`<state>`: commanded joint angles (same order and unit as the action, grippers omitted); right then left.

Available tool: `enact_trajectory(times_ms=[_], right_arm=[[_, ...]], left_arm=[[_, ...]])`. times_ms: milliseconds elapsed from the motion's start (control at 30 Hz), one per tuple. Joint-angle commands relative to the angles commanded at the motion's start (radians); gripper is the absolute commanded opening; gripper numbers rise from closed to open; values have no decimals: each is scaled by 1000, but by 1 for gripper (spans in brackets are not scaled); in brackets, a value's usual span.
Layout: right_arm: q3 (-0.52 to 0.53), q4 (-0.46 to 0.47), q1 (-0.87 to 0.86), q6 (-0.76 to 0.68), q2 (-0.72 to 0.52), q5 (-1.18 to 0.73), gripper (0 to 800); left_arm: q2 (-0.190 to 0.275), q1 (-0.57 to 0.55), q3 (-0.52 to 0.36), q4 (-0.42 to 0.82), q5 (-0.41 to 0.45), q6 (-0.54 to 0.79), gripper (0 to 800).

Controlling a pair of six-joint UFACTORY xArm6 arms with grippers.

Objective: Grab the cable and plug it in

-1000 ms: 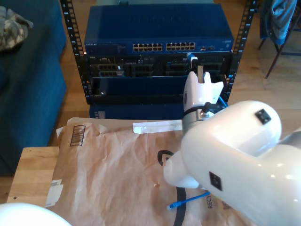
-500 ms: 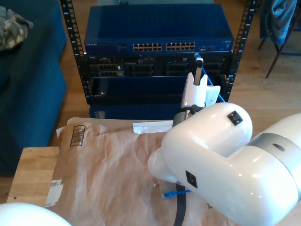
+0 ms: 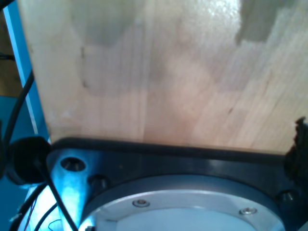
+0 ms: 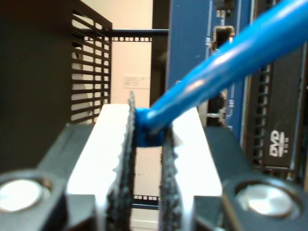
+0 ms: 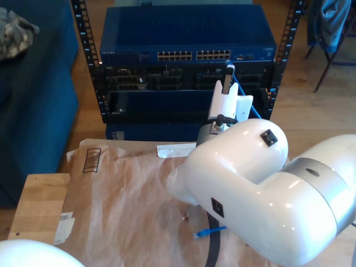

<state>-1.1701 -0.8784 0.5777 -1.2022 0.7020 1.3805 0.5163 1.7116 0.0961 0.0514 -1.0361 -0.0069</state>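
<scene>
Cable (image 4: 226, 57), thick bright blue, plug end clamped in my second hand (image 4: 147, 144); first hand open.

My second gripper (image 4: 147, 159), jaws nearly together, on a white arm (image 5: 261, 183) stretched forward.

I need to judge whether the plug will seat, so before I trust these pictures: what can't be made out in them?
- The cable plug tip: in the second wrist view, my second end effector pads cover it.
- Which port it faces: in the exterior view, too small to tell against the blue switch.
- The cable's middle run: hidden behind the white arm in the exterior view.
</scene>
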Motion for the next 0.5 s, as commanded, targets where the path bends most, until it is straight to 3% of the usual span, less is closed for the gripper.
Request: enact_trajectory(times_ms=[500], right_arm=[[-48, 3, -40, 2, 28, -38, 2]], left_arm=[[0, 0, 0, 0, 0, 0, 800]])
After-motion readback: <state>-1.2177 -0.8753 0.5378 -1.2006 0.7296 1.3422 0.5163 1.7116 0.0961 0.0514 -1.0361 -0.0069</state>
